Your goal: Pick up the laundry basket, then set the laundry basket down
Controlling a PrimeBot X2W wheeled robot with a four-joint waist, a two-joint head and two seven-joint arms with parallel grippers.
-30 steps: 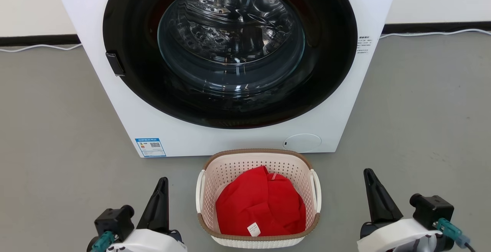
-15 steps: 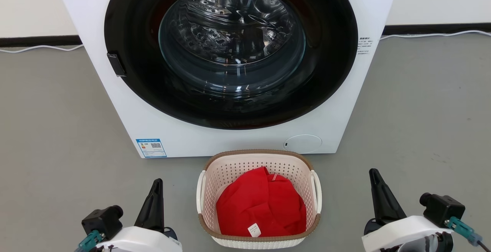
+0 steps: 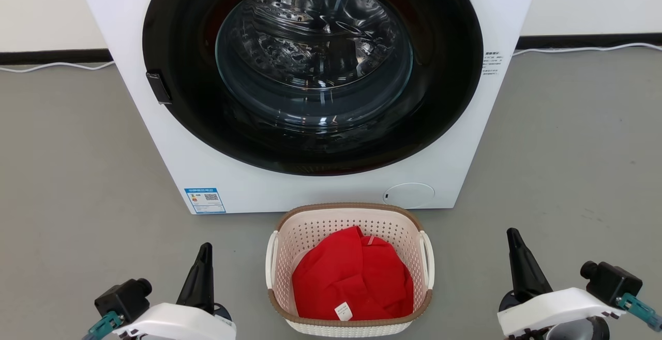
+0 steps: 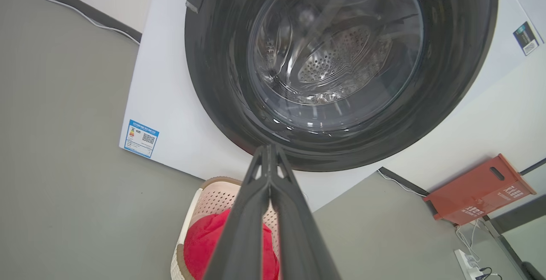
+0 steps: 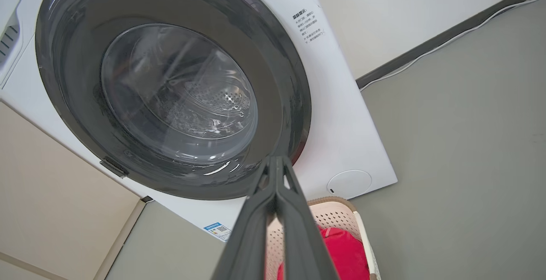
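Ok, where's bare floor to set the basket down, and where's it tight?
Bare floor lies left of the washer and laundry basket, around the left gripper, and likewise on the right around the right gripper. Tight: the narrow strip between basket and washer front.

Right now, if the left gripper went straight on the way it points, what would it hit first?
Most likely the front of the washing machine, near the lower rim of its door. The left gripper, fingers shut, aims past the laundry basket, which sits to its right. Depth is unclear.
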